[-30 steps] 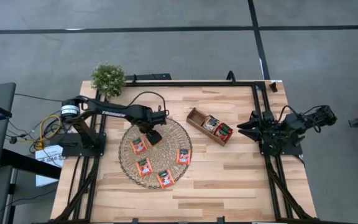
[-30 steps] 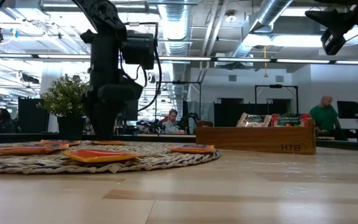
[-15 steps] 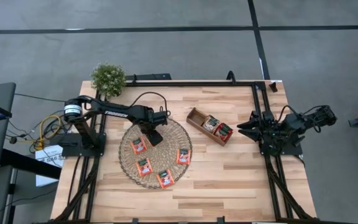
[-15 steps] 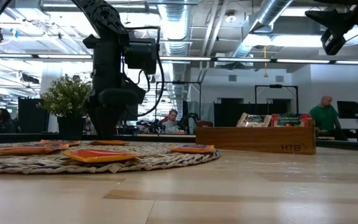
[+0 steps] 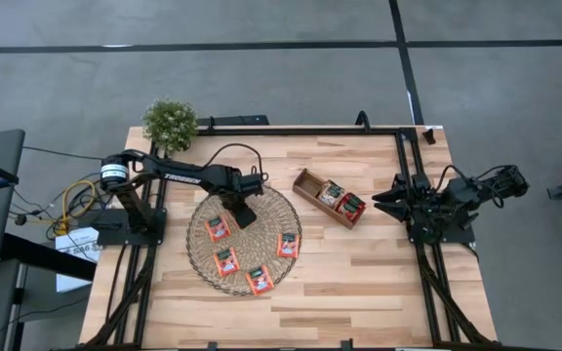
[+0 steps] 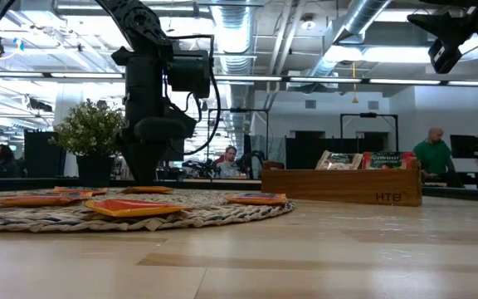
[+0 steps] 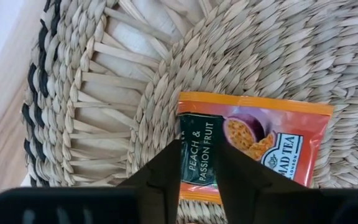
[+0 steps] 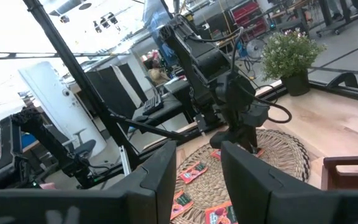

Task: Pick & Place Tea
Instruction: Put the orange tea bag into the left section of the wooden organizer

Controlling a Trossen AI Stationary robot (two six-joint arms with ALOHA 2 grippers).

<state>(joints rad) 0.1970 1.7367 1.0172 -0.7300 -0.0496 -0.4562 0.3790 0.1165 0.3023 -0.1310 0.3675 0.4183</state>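
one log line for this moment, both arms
left gripper: closing on tea sachet on wicker mat | right gripper: parked, open, empty
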